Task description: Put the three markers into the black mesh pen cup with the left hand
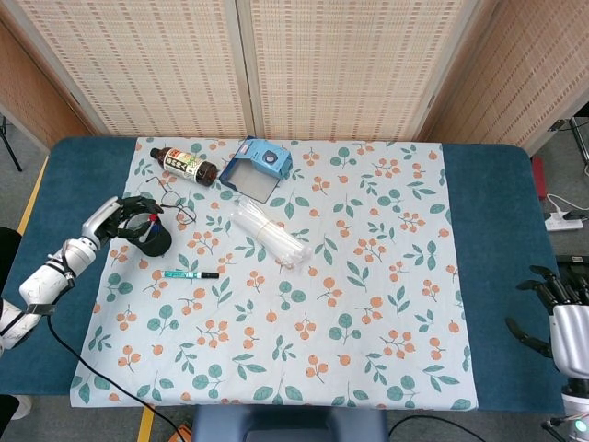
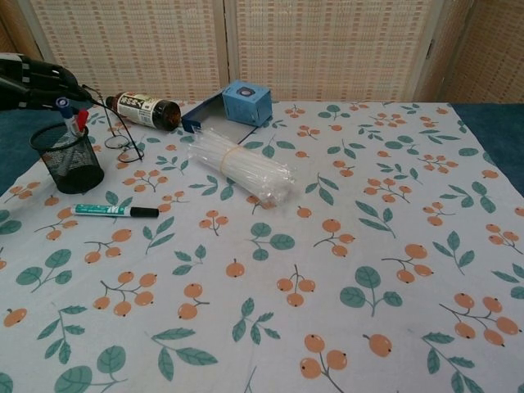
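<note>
The black mesh pen cup (image 2: 67, 160) (image 1: 152, 240) stands at the cloth's left edge. A blue-capped marker (image 2: 62, 105) and a red-capped marker (image 2: 79, 123) stand inside it. My left hand (image 2: 37, 80) (image 1: 127, 216) hovers over the cup's far-left rim, fingers stretched just above the blue cap and not gripping it. A green marker (image 2: 115, 211) (image 1: 191, 274) with a black cap lies flat on the cloth in front of the cup. My right hand (image 1: 563, 318) hovers at the table's right edge, fingers apart and holding nothing.
Wire-framed glasses (image 2: 119, 131) and a lying brown bottle (image 2: 147, 110) sit just behind the cup. A blue box (image 2: 246, 102) stands further back, and a bundle of clear plastic straws (image 2: 241, 170) lies mid-cloth.
</note>
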You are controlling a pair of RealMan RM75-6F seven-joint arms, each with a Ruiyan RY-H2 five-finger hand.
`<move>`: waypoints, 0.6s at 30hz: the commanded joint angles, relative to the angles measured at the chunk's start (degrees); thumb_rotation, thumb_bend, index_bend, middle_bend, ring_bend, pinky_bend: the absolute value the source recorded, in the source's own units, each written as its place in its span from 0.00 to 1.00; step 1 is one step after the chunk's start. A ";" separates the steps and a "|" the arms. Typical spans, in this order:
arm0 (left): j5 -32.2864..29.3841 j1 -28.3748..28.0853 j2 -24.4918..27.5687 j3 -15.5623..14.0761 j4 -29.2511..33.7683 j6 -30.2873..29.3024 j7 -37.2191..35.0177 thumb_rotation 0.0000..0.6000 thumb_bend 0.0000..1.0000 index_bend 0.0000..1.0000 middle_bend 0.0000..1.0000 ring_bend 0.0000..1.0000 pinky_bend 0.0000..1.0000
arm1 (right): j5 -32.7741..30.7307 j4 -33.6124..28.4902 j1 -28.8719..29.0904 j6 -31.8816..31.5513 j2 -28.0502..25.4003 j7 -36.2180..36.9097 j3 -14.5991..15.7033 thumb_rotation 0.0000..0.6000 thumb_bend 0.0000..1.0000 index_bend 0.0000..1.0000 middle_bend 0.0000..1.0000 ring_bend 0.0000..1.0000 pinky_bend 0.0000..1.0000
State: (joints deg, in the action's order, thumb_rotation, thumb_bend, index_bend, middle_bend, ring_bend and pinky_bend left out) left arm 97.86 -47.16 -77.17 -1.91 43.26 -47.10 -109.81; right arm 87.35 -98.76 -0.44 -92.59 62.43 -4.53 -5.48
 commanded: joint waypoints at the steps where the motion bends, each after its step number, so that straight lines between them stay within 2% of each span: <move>1: 1.35 -0.68 0.72 -1.74 -0.50 -2.49 -0.49 1.00 0.43 0.29 0.06 0.00 0.07 | 0.19 -0.13 -0.04 -0.10 -0.06 0.12 0.08 1.00 0.10 0.41 0.23 0.33 0.16; 3: 1.07 -1.15 0.79 -2.00 -0.86 -2.17 1.06 1.00 0.43 0.23 0.00 0.00 0.03 | 0.34 -0.32 -0.09 -0.15 -0.16 0.20 0.16 1.00 0.10 0.41 0.24 0.33 0.16; 6: -0.81 -1.41 1.47 -1.29 0.65 -1.63 4.86 1.00 0.42 0.19 0.00 0.00 0.00 | 0.61 -0.53 -0.13 -0.27 -0.27 0.41 0.23 1.00 0.10 0.41 0.25 0.33 0.16; 8: -2.62 -0.68 2.74 0.10 3.61 -2.96 12.95 1.00 0.42 0.18 0.01 0.00 0.01 | 0.65 -0.59 -0.11 -0.23 -0.28 0.45 0.26 1.00 0.10 0.41 0.25 0.34 0.16; 11: -7.76 3.94 5.66 3.79 14.89 -9.47 34.68 1.00 0.42 0.23 0.10 0.00 0.07 | 0.44 -0.35 0.04 0.15 -0.17 0.76 0.24 1.00 0.10 0.41 0.25 0.34 0.16; 14: -13.98 11.65 8.90 5.59 34.31 -18.90 64.85 1.00 0.42 0.26 0.14 0.02 0.10 | 0.39 -0.16 0.14 0.26 -0.05 1.14 0.18 1.00 0.10 0.41 0.25 0.34 0.16; 15: -16.18 15.17 8.99 5.23 41.89 -23.64 78.26 1.00 0.42 0.25 0.15 0.03 0.10 | 0.52 -0.09 0.15 0.24 -0.05 1.22 0.21 1.00 0.10 0.41 0.25 0.34 0.16; 18: -19.90 21.61 5.45 3.70 53.47 -33.65 103.31 1.00 0.42 0.27 0.21 0.05 0.10 | 0.78 -0.12 0.10 0.05 -0.03 1.19 0.28 1.00 0.10 0.41 0.25 0.34 0.16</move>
State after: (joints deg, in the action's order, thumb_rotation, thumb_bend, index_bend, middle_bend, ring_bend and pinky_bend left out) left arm 89.91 -40.89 -72.53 -0.01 63.87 -59.37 -61.64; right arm 88.09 -98.88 -0.33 -92.50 62.39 -3.32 -5.21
